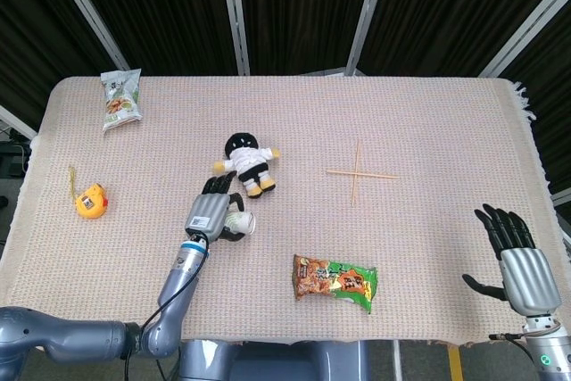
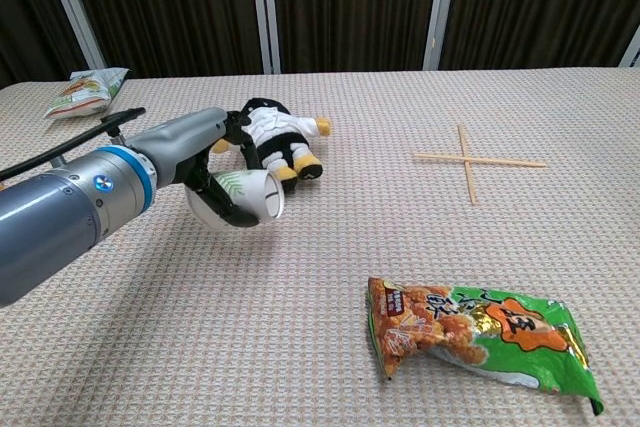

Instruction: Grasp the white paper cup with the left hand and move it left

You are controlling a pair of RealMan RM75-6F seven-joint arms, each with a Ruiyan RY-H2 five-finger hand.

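The white paper cup (image 1: pixel 239 223) (image 2: pixel 250 195), printed with green leaves, lies on its side in my left hand (image 1: pixel 210 211) (image 2: pixel 205 162). Dark fingers curl round its wall, and its base faces right. In the chest view it hangs just above the cloth, close below the plush doll's feet. My right hand (image 1: pixel 517 260) hovers at the table's front right corner, fingers spread and holding nothing; the chest view does not show it.
A plush doll (image 1: pixel 247 161) (image 2: pixel 272 137) lies just beyond the cup. Crossed chopsticks (image 1: pixel 359 173) (image 2: pixel 470 160) lie to the right and a green-orange snack bag (image 1: pixel 335 281) (image 2: pixel 480 332) near the front. A second snack bag (image 1: pixel 120 98) and a yellow tape measure (image 1: pixel 90 201) sit at the left.
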